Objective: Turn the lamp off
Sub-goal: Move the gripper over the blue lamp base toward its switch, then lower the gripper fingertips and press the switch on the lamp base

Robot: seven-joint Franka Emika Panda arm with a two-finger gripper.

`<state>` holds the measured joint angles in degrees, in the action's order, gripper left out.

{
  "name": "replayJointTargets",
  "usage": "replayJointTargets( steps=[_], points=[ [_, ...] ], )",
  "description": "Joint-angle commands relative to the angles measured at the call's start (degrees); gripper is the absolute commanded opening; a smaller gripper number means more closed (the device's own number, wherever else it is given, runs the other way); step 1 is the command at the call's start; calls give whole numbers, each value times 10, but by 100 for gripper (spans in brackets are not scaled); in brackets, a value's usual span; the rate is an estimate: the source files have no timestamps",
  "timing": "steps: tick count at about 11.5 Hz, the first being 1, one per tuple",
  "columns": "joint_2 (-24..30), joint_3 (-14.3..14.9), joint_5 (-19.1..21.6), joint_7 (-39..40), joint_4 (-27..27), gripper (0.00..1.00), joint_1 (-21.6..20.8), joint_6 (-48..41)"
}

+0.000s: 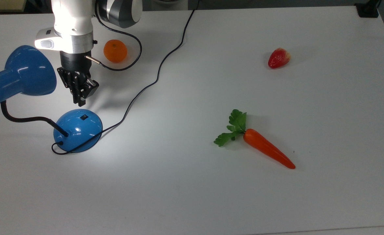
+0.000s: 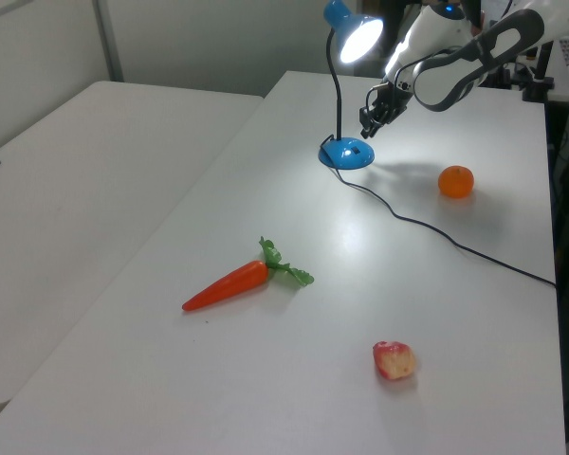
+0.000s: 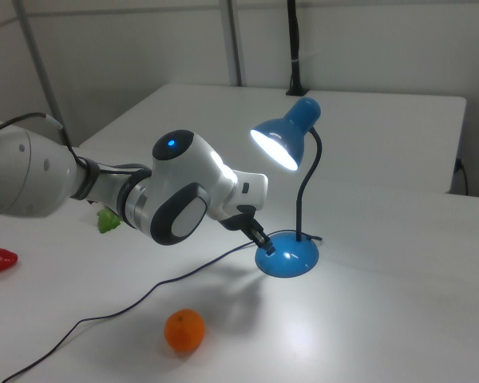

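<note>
One lit lamp (image 1: 77, 130) stands at the top view's left, its shade glowing in the right view. The gripper (image 1: 80, 103), jaws nearly closed and empty, hangs just above its base. One orange (image 1: 115, 51), one strawberry (image 1: 278, 58) and one carrot (image 1: 268, 148) dot the table (image 1: 192, 195), wide open at lower right.

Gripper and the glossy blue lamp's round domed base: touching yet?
Apart. The top view shows white table between the gripper tips and the base; the lamp is lit.
</note>
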<state>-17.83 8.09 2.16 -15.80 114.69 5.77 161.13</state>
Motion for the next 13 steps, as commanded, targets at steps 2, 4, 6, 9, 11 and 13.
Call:
replayJointTargets(
  steps=[2,4,6,9,11,13],
  points=[
    [-31,4,5,-21,-30,20,-15,12],
    [-37,4,4,-21,-31,20,-15,13],
    [-46,4,4,-25,-41,20,-16,13],
    [-58,5,2,-35,-51,20,-23,13],
    [-63,5,2,-36,-52,20,-26,13],
    [-64,5,2,-36,-52,20,-27,13]
  ],
)
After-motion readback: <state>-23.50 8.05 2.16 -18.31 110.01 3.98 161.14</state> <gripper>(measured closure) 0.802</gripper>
